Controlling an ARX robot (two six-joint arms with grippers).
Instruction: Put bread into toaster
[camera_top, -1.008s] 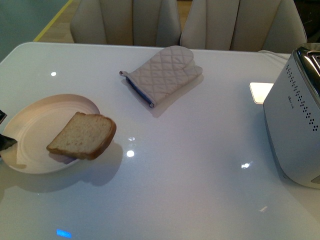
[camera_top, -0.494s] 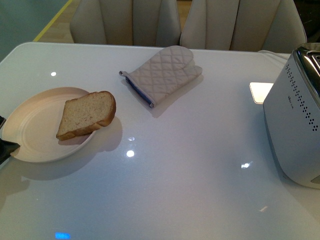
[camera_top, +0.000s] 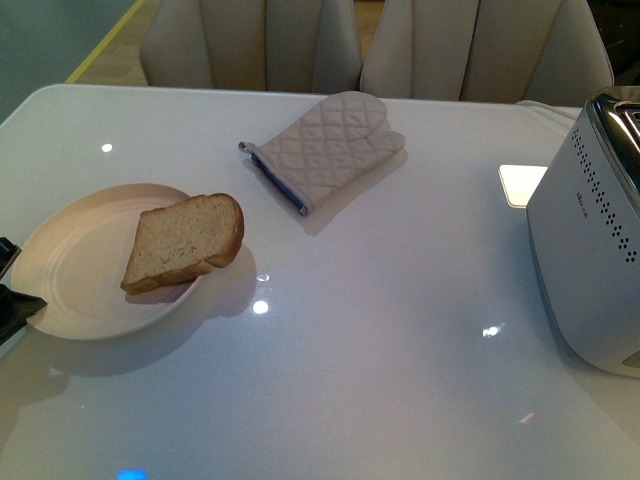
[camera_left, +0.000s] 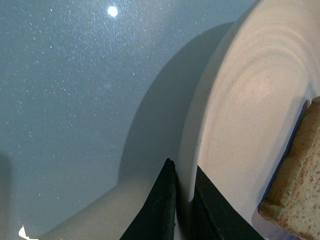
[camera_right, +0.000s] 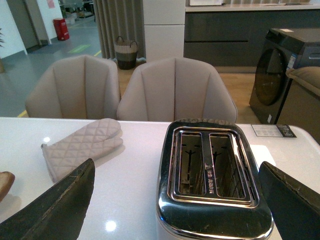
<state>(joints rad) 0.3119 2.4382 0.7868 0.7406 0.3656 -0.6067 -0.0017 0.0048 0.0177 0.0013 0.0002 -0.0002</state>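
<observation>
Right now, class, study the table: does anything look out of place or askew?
Yes. The bread lies askew on the plate, its crust end hanging over the rim on the side toward the toaster. Odder, the left end effector pinches the plate's rim, not the bread.

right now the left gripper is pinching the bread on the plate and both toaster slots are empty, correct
Not quite. The left wrist view shows the left gripper pinching the rim of the plate, not the bread, which lies on the plate apart from the gripper. Both slots of the toaster are empty, as you said.
</observation>
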